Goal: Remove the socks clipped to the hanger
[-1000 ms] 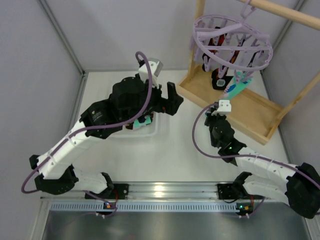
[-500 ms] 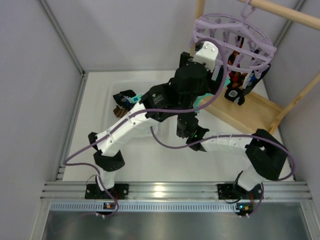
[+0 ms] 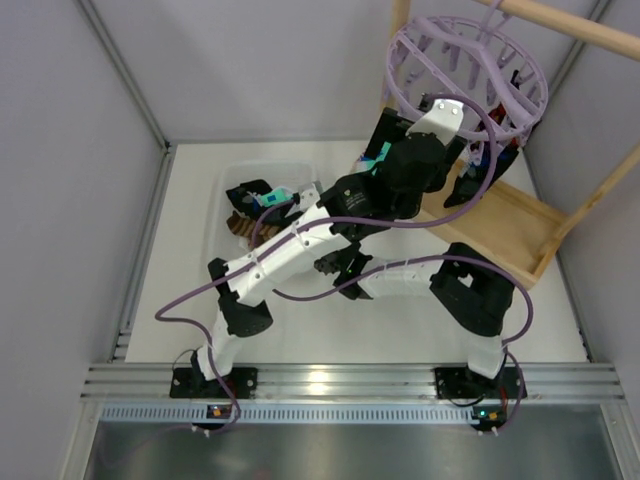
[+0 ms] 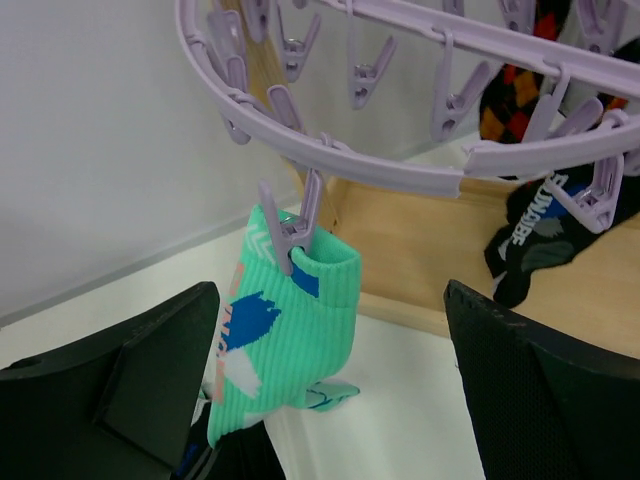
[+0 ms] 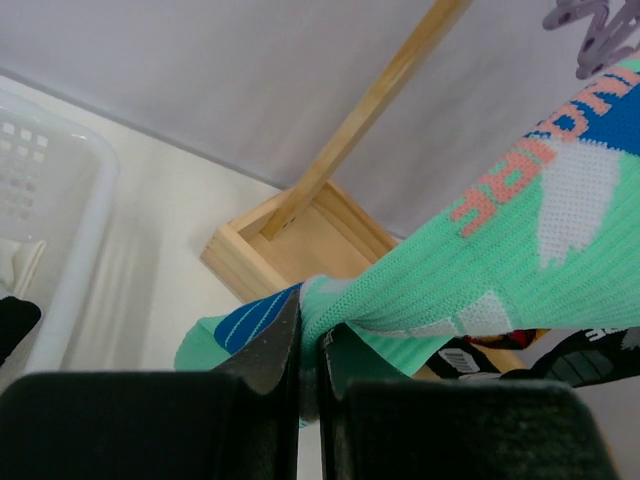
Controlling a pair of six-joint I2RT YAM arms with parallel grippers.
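The lavender hanger [image 3: 466,62] hangs from a wooden rail, and its ring [image 4: 400,172] crosses the top of the left wrist view. One peg [image 4: 302,222] clips a teal sock [image 4: 290,320] with blue patches. My left gripper [image 4: 330,392] is open around this sock, which hangs nearer the left finger [image 4: 150,370]. Below, my right gripper [image 5: 308,345] is shut on the teal sock's [image 5: 500,260] lower end. A black diamond-patterned sock [image 4: 515,100] and a black lettered sock [image 4: 535,235] hang further along the ring. In the top view my left gripper [image 3: 383,150] is under the hanger's left rim, and the left arm covers the right gripper.
The light wooden frame's tray [image 3: 505,225] stands under the hanger. A white basket [image 3: 228,185] at the left holds socks [image 3: 250,215]. My two arms cross in the table's middle. Grey walls close in behind and at both sides.
My left arm has swung from over the basket across to the hanger's left rim. The right arm has folded in leftward beneath it.
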